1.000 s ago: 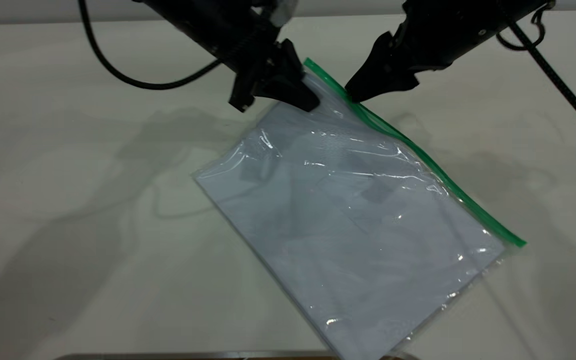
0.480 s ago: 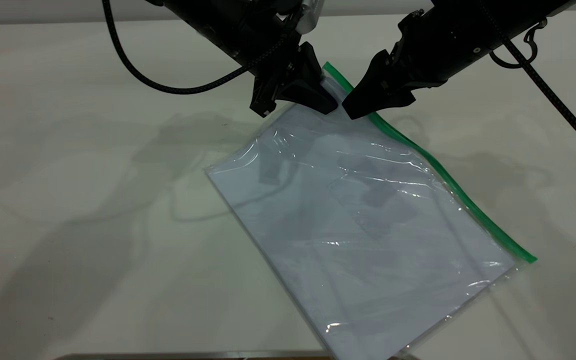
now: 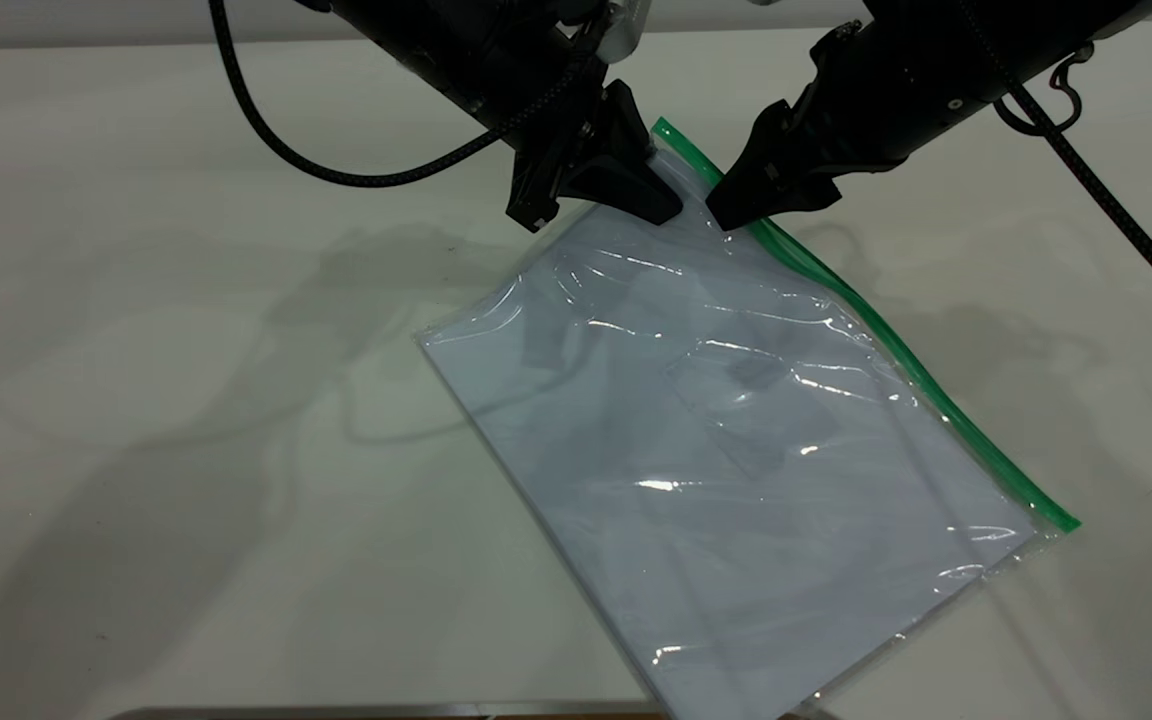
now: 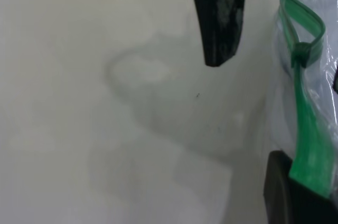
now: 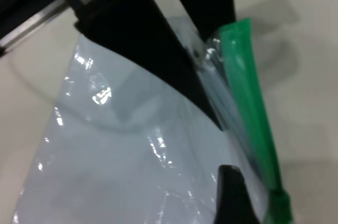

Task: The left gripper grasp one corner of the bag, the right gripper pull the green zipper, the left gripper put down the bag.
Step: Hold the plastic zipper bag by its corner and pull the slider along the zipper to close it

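Clamped on the far corner of the large clear plastic bag (image 3: 736, 440) with white paper inside, the tapered black left gripper (image 3: 651, 205) holds that corner raised while the bag's near end lies on the white table (image 3: 136, 400). Just right, the bulky black right gripper (image 3: 726, 215) has slid a little along the thin green zipper (image 3: 896, 345) since a moment ago, jaws still open near the slider; the pull looks not yet begun.

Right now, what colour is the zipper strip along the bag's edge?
Bright green zipper, clearest in the exterior view.
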